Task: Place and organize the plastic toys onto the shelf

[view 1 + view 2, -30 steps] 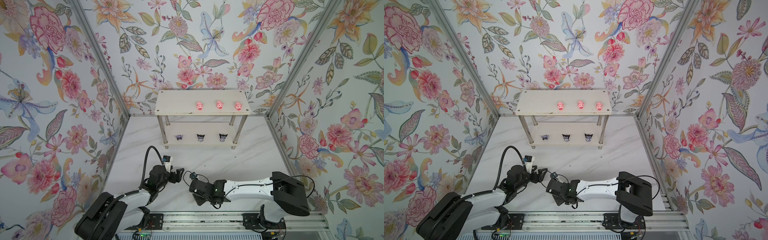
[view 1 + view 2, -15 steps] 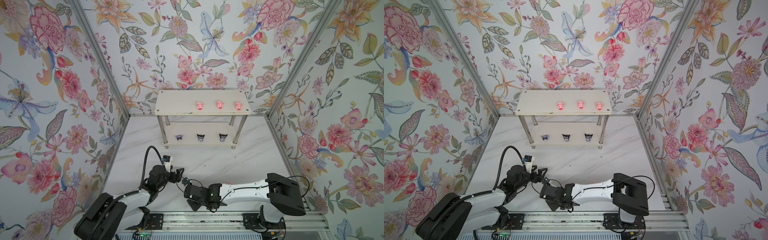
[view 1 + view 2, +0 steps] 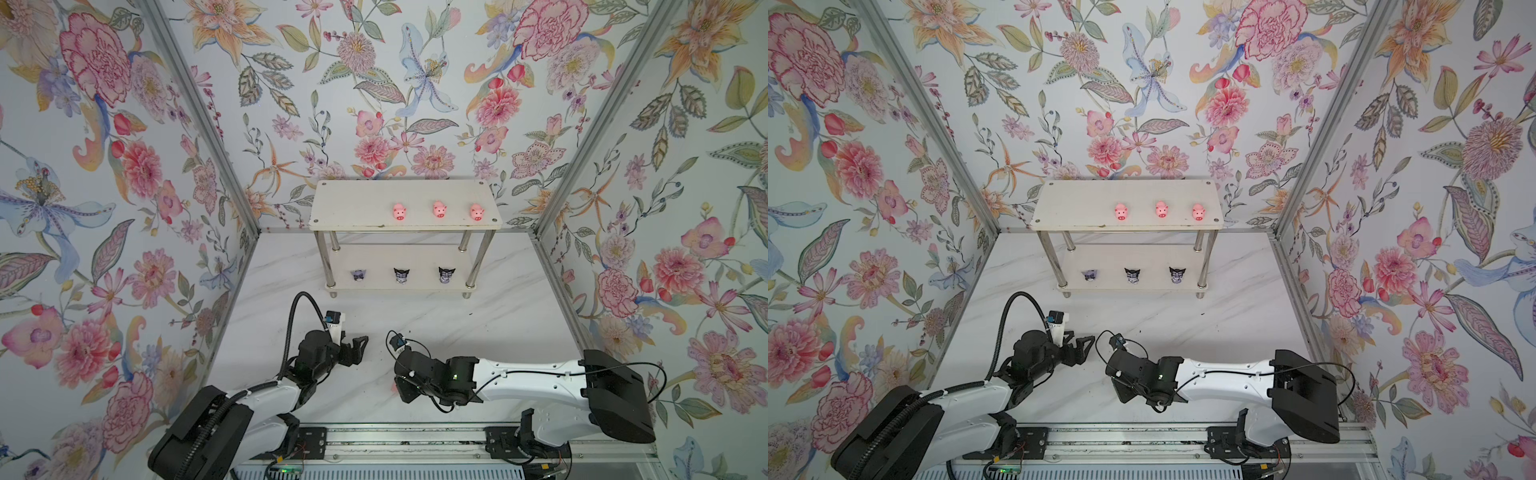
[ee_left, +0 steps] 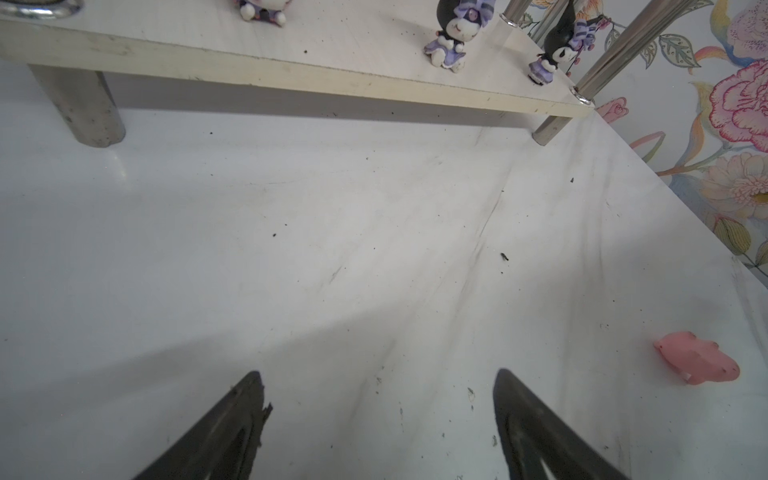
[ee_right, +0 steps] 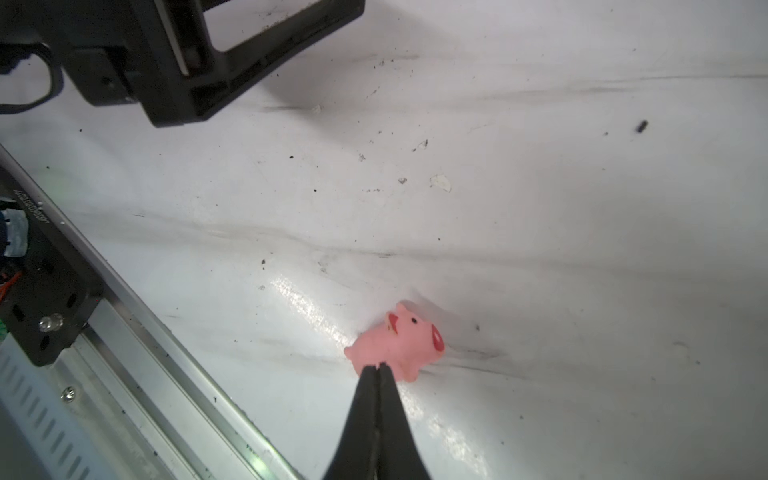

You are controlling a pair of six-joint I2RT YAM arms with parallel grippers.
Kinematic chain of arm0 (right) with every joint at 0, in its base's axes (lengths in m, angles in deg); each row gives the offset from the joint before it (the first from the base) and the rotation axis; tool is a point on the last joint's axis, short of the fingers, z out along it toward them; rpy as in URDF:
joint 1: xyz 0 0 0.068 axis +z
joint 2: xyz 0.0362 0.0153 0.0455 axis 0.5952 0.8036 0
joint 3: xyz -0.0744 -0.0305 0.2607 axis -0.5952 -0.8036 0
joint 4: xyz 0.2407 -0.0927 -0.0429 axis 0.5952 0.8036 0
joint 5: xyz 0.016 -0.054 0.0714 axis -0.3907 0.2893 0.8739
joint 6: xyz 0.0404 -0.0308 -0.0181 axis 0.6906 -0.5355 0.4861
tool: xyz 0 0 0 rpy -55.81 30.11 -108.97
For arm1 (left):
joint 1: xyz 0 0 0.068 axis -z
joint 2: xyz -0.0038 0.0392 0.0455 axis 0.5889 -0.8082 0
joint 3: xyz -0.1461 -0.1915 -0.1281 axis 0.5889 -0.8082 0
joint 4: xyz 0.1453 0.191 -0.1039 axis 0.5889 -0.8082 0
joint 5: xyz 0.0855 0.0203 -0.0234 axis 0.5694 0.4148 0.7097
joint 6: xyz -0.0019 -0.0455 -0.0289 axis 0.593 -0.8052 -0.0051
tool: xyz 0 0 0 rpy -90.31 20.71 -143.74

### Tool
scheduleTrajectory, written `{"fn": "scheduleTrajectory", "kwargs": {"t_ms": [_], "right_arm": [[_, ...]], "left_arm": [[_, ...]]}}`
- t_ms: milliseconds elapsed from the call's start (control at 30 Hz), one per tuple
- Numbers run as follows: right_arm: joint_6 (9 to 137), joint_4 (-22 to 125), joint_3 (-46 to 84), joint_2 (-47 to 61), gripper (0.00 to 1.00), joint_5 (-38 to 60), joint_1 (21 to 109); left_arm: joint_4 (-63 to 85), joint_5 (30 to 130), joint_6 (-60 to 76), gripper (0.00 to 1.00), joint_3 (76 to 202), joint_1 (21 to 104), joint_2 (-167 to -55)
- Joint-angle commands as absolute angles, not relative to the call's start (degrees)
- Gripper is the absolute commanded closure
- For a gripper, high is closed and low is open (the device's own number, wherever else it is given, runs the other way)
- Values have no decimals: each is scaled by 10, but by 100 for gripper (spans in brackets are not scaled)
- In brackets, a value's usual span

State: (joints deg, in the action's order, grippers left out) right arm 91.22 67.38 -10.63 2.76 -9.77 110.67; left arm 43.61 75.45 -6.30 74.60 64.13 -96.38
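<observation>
Pointing with its jaws pressed fully together and nothing between them, the right gripper (image 5: 378,368) has its tip at the flank of a small pink pig (image 5: 395,345), red-eared and red-snouted, on the worktop (image 5: 540,187). At its 9 o'clock in a top view, the left gripper (image 3: 362,349) hangs spread wide and empty. At 12 o'clock the shelf (image 3: 353,203) carries three pigs (image 3: 439,209) on top and three purple figurines (image 3: 401,275) below. Judging by that, the task is well past halfway, with this pig not yet shelved.

Open surface (image 3: 519,316) before shelf (image 3: 415,226) | bare left half of top board (image 3: 353,203) | pigs (image 3: 439,209) crowding right | low tier (image 3: 422,277) blocked by figurines (image 3: 401,275), chrome legs (image 3: 479,262).
</observation>
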Motion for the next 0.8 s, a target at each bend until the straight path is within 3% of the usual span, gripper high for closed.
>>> {"fn": "scheduleTrajectory", "kwargs": {"t_ms": [0, 500, 767], "right_arm": [[925, 664, -109, 58, 100, -85, 1104], [1038, 681, -231, -15, 100, -109, 1096], [1020, 679, -224, -22, 100, -100, 1097]], "left_arm": [[436, 766, -51, 13, 750, 645, -969], [436, 766, -53, 13, 748, 645, -963], [435, 768, -53, 13, 748, 645, -962]]}}
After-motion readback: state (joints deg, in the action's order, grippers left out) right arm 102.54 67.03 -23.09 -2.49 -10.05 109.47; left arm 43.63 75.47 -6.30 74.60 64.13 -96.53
